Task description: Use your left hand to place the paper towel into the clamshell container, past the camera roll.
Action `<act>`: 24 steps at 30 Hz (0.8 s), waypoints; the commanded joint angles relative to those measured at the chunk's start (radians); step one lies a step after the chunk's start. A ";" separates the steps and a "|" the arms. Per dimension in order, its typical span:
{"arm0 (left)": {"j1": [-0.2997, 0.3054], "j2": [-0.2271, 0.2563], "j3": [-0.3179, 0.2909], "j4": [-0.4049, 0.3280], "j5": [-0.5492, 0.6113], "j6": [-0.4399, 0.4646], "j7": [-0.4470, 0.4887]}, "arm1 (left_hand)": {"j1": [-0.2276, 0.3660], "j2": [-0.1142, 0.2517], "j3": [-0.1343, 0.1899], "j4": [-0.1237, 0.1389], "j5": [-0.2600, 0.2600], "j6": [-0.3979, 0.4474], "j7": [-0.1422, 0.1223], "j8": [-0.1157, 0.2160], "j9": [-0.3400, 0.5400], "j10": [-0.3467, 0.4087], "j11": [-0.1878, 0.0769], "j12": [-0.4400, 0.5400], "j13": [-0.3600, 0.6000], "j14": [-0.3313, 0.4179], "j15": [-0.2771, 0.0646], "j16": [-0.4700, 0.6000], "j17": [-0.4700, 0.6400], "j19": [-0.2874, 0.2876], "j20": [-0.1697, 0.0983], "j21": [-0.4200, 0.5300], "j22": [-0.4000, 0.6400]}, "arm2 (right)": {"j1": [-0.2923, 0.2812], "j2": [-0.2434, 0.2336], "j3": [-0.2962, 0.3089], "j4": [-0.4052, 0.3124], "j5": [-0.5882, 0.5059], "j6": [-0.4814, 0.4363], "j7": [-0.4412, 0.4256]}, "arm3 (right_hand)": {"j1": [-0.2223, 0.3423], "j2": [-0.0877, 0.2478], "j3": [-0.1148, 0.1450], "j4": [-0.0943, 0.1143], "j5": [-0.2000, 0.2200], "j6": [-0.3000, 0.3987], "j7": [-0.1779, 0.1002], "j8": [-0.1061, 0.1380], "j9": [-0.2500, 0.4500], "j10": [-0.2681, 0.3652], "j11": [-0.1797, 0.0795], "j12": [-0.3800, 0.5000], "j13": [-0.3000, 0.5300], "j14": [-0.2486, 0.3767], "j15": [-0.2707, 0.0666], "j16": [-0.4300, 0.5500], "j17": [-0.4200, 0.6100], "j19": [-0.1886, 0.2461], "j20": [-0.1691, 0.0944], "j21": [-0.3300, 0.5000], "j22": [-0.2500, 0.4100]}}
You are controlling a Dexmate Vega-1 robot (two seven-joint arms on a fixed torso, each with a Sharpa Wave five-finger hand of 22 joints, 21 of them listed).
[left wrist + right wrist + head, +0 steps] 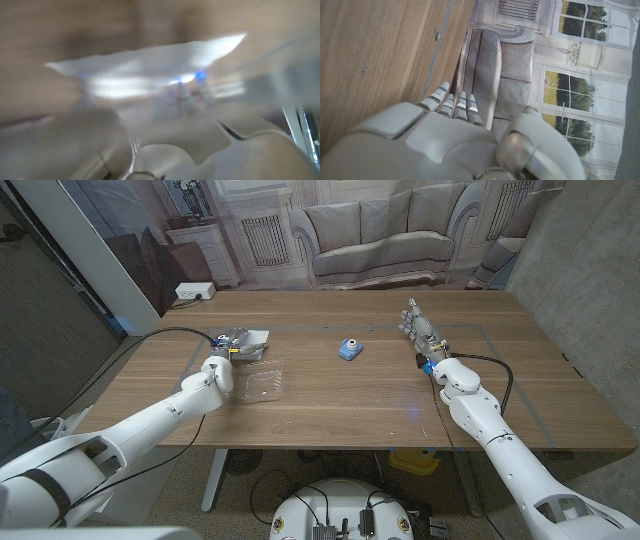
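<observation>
The left hand (222, 368) hovers over the paper towel (243, 340), beyond the container, near the counter's left edge; I cannot tell how its fingers stand. A blind reach could shove the light container. The right hand (421, 327) waits, fingers straight and together.

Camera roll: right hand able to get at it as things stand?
Probably yes. The camera roll sits alone on bare table, with open wood between it and the right hand, which holds nothing. Actual reach can't be confirmed.

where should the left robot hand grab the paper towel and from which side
Judging from the head view, grip the paper towel at its near edge, coming from the robot's side, where the left robot hand already is. The clamshell lies right beside that hand, so the carry is short. The wrist view is too blurred to confirm contact.
</observation>
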 commanded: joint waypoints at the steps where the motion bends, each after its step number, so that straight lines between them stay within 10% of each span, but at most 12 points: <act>1: -0.018 -0.019 0.020 0.036 0.002 -0.011 -0.008 | 0.010 0.003 -0.003 0.001 0.006 0.010 -0.001 0.005 0.001 0.007 -0.002 0.008 0.005 0.010 -0.038 0.002 0.004 0.013 0.001 -0.001 0.004 | -0.008 -0.004 0.005 -0.010 0.003 -0.008 -0.004 | 0.004 0.006 0.000 -0.006 -0.005 0.006 0.002 0.000 0.002 0.010 0.001 -0.001 0.002 0.005 0.003 -0.006 0.002 0.010 -0.012 -0.001 0.006; 12: -0.017 -0.027 0.024 0.032 -0.001 0.017 -0.009 | 0.057 0.016 0.009 -0.019 0.010 0.035 0.005 0.013 0.001 0.017 -0.011 0.009 0.005 0.022 -0.043 0.003 0.002 0.043 0.005 0.005 0.004 | -0.012 -0.005 0.008 -0.016 0.004 -0.007 -0.007 | 0.004 0.006 -0.001 -0.007 -0.006 0.006 0.002 0.000 0.002 0.011 0.002 -0.001 0.002 0.005 0.005 -0.006 0.002 0.011 -0.011 -0.005 0.006; 24: -0.019 -0.025 0.037 0.019 0.016 0.043 -0.012 | 0.259 0.057 0.065 -0.111 -0.006 0.091 0.002 0.026 0.002 0.079 -0.023 0.013 0.006 0.109 -0.063 0.018 0.003 0.208 -0.014 0.043 0.004 | -0.029 -0.009 0.017 -0.033 0.006 -0.004 -0.015 | 0.004 0.007 -0.002 -0.007 -0.006 0.008 0.002 0.001 0.002 0.011 0.002 -0.001 0.002 0.005 0.006 -0.006 0.002 0.013 -0.011 -0.009 0.006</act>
